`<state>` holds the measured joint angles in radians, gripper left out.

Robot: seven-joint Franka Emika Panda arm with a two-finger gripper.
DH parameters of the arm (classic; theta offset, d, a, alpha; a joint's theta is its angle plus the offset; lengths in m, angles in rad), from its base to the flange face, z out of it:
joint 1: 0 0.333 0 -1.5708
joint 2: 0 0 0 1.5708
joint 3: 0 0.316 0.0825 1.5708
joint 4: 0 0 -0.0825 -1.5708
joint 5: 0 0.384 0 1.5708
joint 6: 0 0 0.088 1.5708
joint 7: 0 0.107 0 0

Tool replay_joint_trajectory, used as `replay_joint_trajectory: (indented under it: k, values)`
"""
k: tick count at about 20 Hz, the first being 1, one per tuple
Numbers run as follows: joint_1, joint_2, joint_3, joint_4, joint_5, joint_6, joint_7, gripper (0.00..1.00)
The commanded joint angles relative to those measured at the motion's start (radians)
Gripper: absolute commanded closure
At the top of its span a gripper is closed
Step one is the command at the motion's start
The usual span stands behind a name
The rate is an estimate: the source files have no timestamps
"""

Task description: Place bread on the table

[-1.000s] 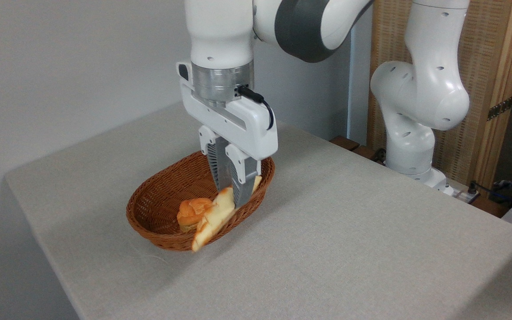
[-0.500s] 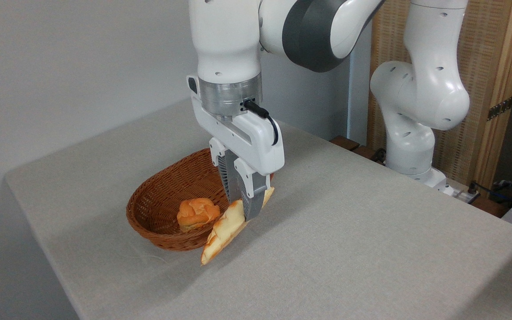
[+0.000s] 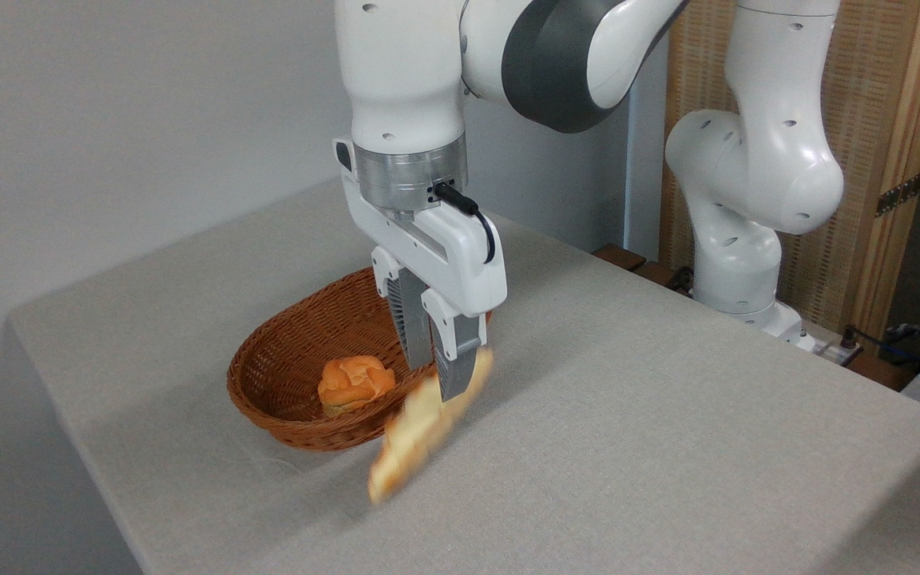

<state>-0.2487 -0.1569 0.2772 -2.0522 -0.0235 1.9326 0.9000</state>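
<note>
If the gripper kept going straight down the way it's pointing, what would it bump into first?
Probably the table, right beside the basket. The gripper points down with the blurred bread between its fingers, so the bread's low end would likely touch the cloth first. Depth is hard to judge from this one view.

White arm upright, wrist vertical, claw point(image 3: 438, 382) pointing straight down, fingers close together.

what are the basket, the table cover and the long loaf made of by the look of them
Basket: brown woven wicker or rattan, going by the ribbed weave and matte finish. Table cover: light grey-beige woven cloth with a fine, dull texture. Loaf: looks like golden-brown bread with pale sides, but it is motion-blurred, so real or imitation is unclear. The pincer fingers look like grey ribbed plastic or rubber.
</note>
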Motion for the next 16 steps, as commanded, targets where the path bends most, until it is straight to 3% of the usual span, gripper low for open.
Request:
replay_joint_trajectory:
  k: [1,11,16]
  values:
    - [-0.009,-0.004,0.002,0.007,0.011,-0.023,0.011,0.0]
    - [-0.012,-0.012,-0.019,0.038,-0.004,-0.021,-0.01,0.0]
    - [-0.014,-0.016,-0.065,0.075,-0.006,-0.021,-0.093,0.0]
